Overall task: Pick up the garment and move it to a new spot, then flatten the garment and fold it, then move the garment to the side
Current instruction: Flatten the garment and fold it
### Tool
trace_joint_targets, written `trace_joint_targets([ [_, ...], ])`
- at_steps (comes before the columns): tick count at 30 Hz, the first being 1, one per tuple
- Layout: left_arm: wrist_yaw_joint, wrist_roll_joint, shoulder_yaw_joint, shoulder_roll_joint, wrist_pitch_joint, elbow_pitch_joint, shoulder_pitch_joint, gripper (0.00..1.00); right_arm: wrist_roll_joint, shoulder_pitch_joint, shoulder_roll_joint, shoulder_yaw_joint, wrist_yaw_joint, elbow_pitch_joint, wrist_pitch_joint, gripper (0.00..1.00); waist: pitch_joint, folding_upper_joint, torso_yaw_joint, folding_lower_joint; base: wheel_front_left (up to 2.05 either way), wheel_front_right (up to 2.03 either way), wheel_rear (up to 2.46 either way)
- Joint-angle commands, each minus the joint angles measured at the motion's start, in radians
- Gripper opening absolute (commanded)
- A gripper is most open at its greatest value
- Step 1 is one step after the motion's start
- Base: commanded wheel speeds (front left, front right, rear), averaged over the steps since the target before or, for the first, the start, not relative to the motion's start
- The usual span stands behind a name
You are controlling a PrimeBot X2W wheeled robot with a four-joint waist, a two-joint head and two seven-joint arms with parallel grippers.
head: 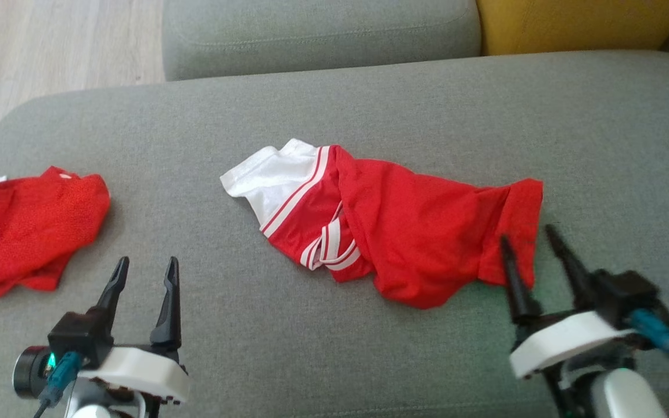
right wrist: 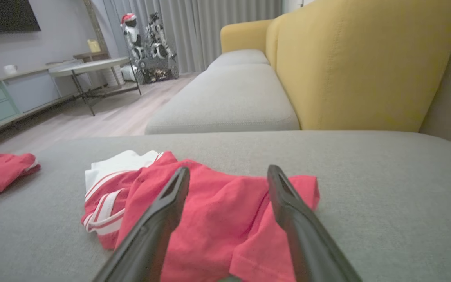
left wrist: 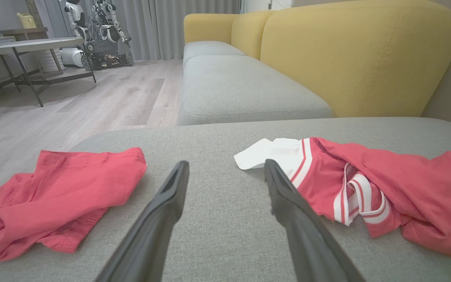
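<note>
Red-and-white garment (head: 404, 232) bunched up mid-cushion, both grippers spread wide and empty.

It's lying crumpled in the middle of the grey seat cushion (head: 334, 104), white end to the left and red end to the right. The right gripper (head: 527, 233) sits right at the red hem with its fingers apart, and I can't tell if it's touching the cloth. The left gripper (head: 147, 262) hovers over bare cushion, also fingers apart, between the garment and a second red garment (head: 27, 232) near the cushion's left edge. There's plenty of bare grey behind and to the right of the garment. The rounded left-rear corner drops to wood floor (head: 50, 40), and a yellow backrest (head: 572, 23) sits at the far right.
</note>
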Motion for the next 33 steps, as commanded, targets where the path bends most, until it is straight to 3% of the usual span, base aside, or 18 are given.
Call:
trace_joint_targets([
  [1,0.006,-0.004,0.039,0.024,-0.001,-0.040,-0.040,1.00,-0.016,-0.028,-0.003,0.046,-0.001,-0.026,0.008,1.00,0.006,-0.0001,0.002,0.0000,0.00,0.00,0.00],
  [10,-0.005,0.003,0.021,0.017,-0.008,-0.040,-0.100,1.00,-0.013,-0.061,-0.029,0.282,-0.001,0.111,0.045,1.00,0.068,-0.0001,0.042,0.0000,0.00,0.00,0.00],
  [19,-0.014,0.006,0.016,0.009,-0.030,-0.020,-0.148,1.00,-0.065,-0.175,-0.041,0.308,-0.001,0.338,0.020,1.00,0.128,-0.0001,0.068,0.0000,0.00,0.00,0.00],
  [20,-0.014,0.007,0.015,0.008,-0.031,-0.017,-0.153,1.00,-0.069,-0.187,-0.040,0.305,-0.001,0.363,0.021,0.49,0.133,-0.0001,0.070,0.0000,0.00,0.00,0.00],
  [22,-0.016,0.006,0.014,0.005,-0.035,-0.013,-0.161,1.00,-0.072,-0.208,-0.037,0.298,-0.001,0.414,0.028,0.00,0.141,-0.0001,0.072,0.0000,0.00,0.00,0.00],
  [26,-0.018,0.007,0.012,0.001,-0.041,-0.005,-0.178,1.00,-0.052,-0.245,-0.029,0.288,-0.001,0.437,-0.009,0.00,0.155,-0.0001,0.073,0.0000,0.00,0.00,0.00],
  [33,-0.019,0.007,0.012,-0.005,-0.050,0.001,-0.196,1.00,-0.021,-0.296,-0.038,0.192,-0.001,0.285,-0.046,0.00,0.162,-0.0001,0.058,0.0000,0.00,0.00,0.00],
])
